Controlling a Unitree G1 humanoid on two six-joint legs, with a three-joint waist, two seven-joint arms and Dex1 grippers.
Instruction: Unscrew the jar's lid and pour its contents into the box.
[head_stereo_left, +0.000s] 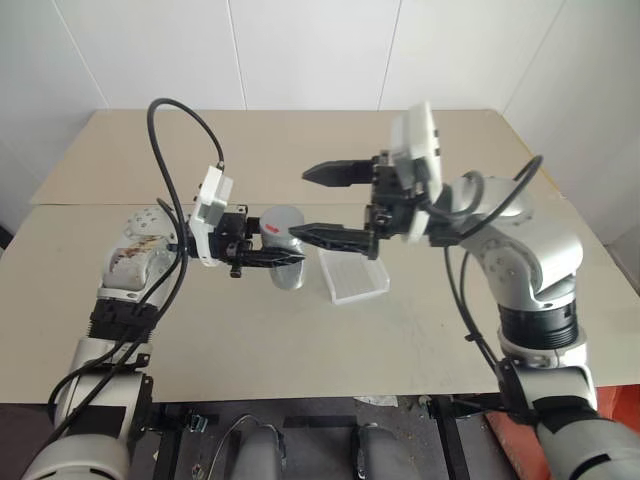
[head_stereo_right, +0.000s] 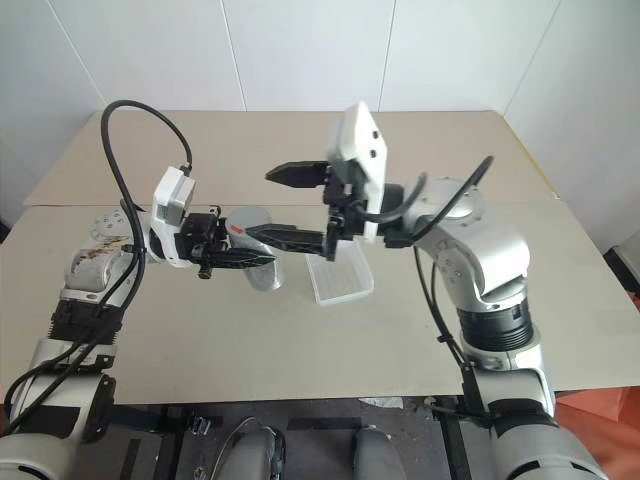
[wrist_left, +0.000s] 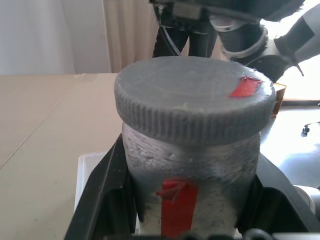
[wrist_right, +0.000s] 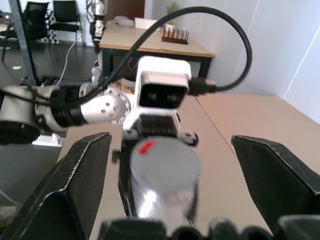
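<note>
One jar (head_stereo_left: 285, 262) held above the table (head_stereo_left: 200, 330) in the left gripper (head_stereo_left: 275, 257), clamped shut on it, one lid (wrist_left: 195, 95) screwed on top, one box (head_stereo_left: 353, 273) just beside, right gripper (head_stereo_left: 318, 203) spread wide around the lid, not touching.

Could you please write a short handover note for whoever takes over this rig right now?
Left gripper: shut on the small silver-grey cylindrical jar with a red label, held above the beige table.
Right gripper: fingers wide open, one above and one below the round grey screw lid with a red mark, not gripping it.
Shallow translucent-white plastic box: on the table, beside the jar.
Done: jar lifted.
Left: close on the lid, unscrew it, pour the contents into the box.
</note>
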